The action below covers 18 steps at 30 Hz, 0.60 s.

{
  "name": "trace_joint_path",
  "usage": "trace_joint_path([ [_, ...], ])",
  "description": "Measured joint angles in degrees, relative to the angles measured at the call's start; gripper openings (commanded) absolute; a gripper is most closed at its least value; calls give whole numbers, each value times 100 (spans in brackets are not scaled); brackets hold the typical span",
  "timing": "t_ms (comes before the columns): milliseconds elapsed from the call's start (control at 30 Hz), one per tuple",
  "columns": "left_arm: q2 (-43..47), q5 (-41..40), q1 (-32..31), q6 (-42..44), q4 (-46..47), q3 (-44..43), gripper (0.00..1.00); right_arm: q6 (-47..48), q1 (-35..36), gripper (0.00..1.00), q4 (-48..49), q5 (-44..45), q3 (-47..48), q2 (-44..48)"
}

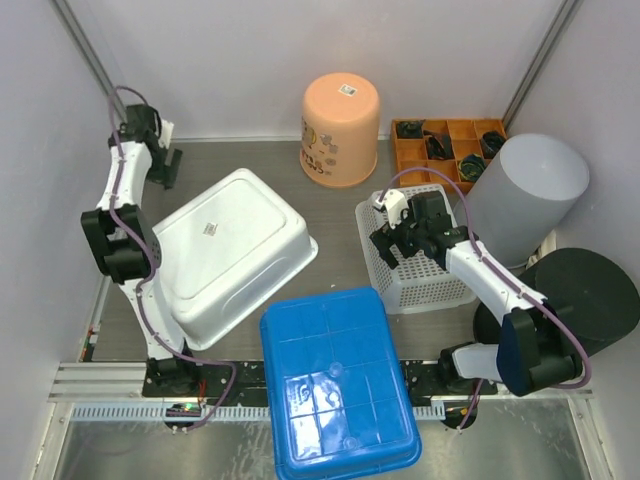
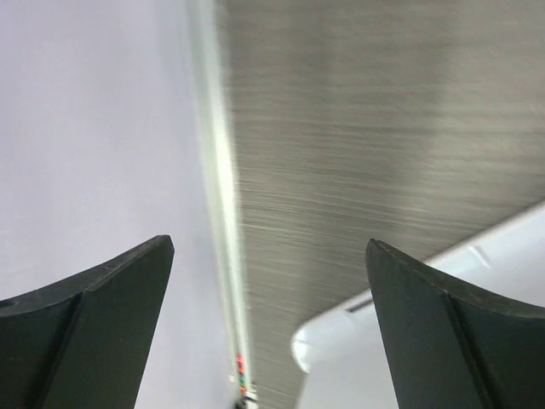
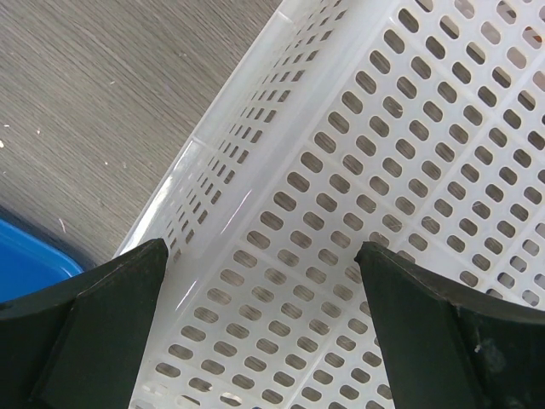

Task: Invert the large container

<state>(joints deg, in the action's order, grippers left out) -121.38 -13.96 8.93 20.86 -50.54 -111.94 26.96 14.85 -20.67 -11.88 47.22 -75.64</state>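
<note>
The large container, a white plastic tub (image 1: 228,255), lies bottom up on the left half of the table, a small label on its upturned base. One rounded corner of the tub (image 2: 383,349) shows at the lower right of the left wrist view. My left gripper (image 1: 170,163) hangs beyond the tub's far left corner, close to the left wall, clear of the tub. The left gripper (image 2: 270,247) is open and nothing sits between its fingers. My right gripper (image 1: 395,245) hovers over a white perforated basket (image 3: 383,170); this gripper (image 3: 260,249) is open and empty too.
A blue tub (image 1: 335,390) lies bottom up at the near edge, close to the white tub. The perforated basket (image 1: 425,270) stands right of centre. At the back are an inverted orange bucket (image 1: 340,128) and an orange compartment tray (image 1: 450,152). Grey (image 1: 525,195) and black (image 1: 585,300) cylinders crowd the right side.
</note>
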Motion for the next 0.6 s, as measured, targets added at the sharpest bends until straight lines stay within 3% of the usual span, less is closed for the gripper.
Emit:
trace_joint_path([
  [167,485,-492,184,212,-11,-1062,98,2,0,100,39,-22,-44,83],
  [267,957,-280,243,273,-219,-1517,98,9,-2,100,52,-37,-70,267],
  [500,2846,1266,-118,686,-1637,-1805,99,76,-151,100,-260,-181,-109,599],
  [600,3639,2581,-232,1141,-2579,-1698,99,66,-173,100,-295,-181,-184,713],
])
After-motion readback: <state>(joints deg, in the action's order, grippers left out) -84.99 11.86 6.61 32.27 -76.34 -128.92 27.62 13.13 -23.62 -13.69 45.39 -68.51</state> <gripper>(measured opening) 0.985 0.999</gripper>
